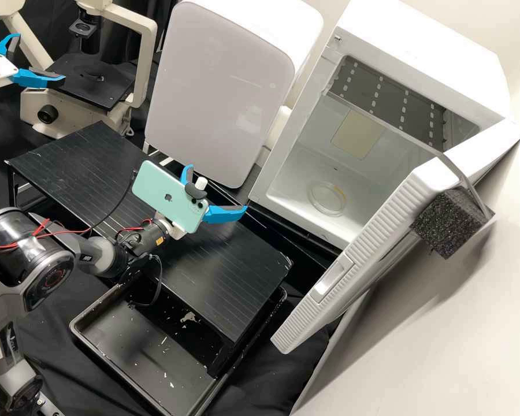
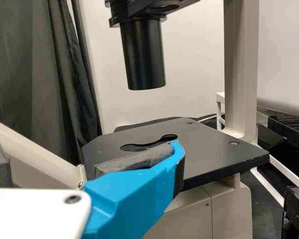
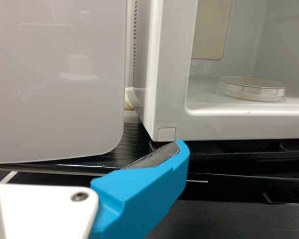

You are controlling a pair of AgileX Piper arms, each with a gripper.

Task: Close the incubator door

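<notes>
Dark curtain point(image 2: 35, 74), incubator door point(image 1: 361, 254) open

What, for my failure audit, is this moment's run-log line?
incubator door: open | petri dish: inside | right gripper: open, empty, not touching door | left gripper: open, empty, facing microscope stage
</notes>
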